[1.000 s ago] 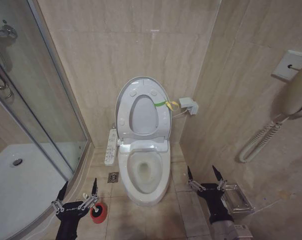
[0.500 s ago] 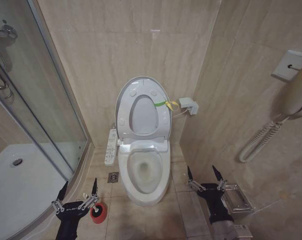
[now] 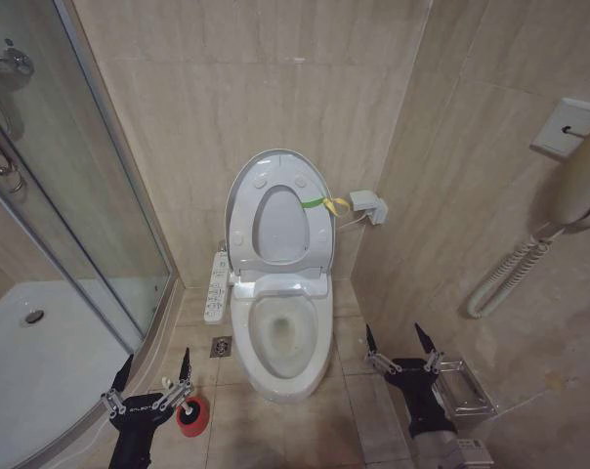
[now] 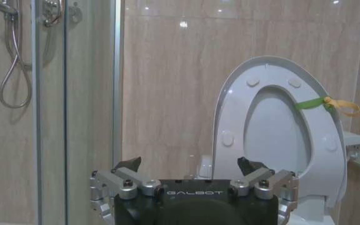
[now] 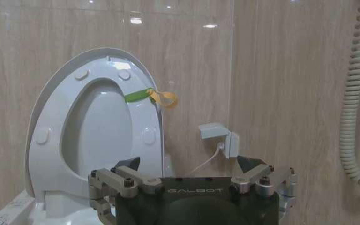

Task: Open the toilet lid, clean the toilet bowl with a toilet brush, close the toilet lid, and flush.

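The toilet lid (image 3: 278, 227) stands raised against the back wall together with the seat ring, a yellow-green band (image 3: 319, 203) tied at its right edge. It also shows in the wrist views as toilet lid (image 4: 273, 131) and toilet lid (image 5: 99, 126). Below it the white toilet bowl (image 3: 280, 337) lies uncovered. The toilet brush (image 3: 190, 414) sits with its dark head in a red cup on the floor, left of the bowl. My left gripper (image 3: 155, 369) hangs open just beside that cup. My right gripper (image 3: 394, 337) is open, low to the right of the bowl.
A glass shower enclosure (image 3: 90, 195) and its white tray (image 3: 41, 362) fill the left. A button strip (image 3: 216, 285) sticks out left of the bowl, with a floor drain (image 3: 221, 346) below it. A wall handset with coiled cord (image 3: 578, 176) and a metal rack (image 3: 463, 389) crowd the right wall.
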Motion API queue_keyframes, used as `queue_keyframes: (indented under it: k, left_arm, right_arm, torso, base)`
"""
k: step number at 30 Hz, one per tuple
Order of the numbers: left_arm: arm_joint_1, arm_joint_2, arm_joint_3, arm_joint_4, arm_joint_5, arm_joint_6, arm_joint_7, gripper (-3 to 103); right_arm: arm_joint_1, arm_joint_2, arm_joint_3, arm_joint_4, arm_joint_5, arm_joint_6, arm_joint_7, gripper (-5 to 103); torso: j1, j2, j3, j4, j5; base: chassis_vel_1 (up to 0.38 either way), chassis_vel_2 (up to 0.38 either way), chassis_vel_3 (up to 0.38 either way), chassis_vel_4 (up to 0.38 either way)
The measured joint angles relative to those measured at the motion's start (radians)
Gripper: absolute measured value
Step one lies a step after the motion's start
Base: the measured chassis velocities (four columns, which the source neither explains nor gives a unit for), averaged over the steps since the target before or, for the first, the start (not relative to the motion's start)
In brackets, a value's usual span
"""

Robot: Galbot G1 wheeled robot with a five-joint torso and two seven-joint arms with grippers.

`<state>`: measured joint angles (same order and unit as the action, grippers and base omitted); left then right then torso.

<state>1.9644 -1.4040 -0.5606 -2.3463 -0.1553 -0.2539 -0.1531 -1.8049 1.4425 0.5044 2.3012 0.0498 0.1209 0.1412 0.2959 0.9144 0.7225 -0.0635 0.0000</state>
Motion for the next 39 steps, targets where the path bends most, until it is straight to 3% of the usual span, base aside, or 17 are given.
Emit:
queue_keyframes:
  k: [39]
  left_arm:
    - [0.0,0.0,0.0,0.0,0.0,0.0,0.0,100]
  right_arm:
    - [0.0,0.0,0.0,0.0,0.0,0.0,0.0,100]
  torso:
    - [0.0,0.0,0.0,0.0,0.0]
  base:
    - [0.0,0.0,0.0,0.0]
